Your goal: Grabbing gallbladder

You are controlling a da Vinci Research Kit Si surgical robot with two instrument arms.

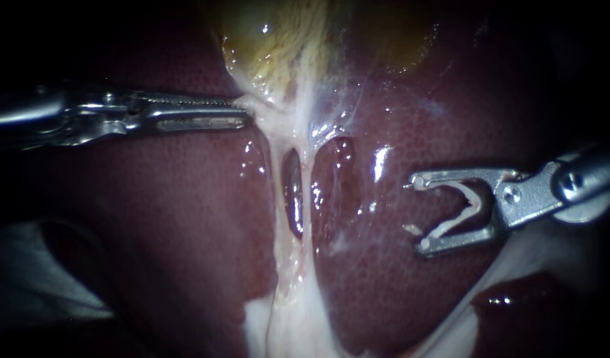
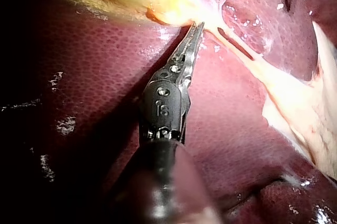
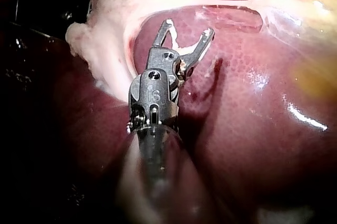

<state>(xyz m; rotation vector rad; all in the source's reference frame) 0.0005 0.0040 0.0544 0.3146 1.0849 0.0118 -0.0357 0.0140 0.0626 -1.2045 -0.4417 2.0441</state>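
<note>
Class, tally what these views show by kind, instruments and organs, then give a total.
Instruments: 2 (left instrument, right instrument)
Organs: 2 (liver, gallbladder)
Total: 4

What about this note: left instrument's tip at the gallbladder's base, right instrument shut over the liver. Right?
Wrong in one respect: the right instrument is open, not shut, as the endoscope view shows, over the liver. The left instrument does have its tip at the gallbladder base.
</note>
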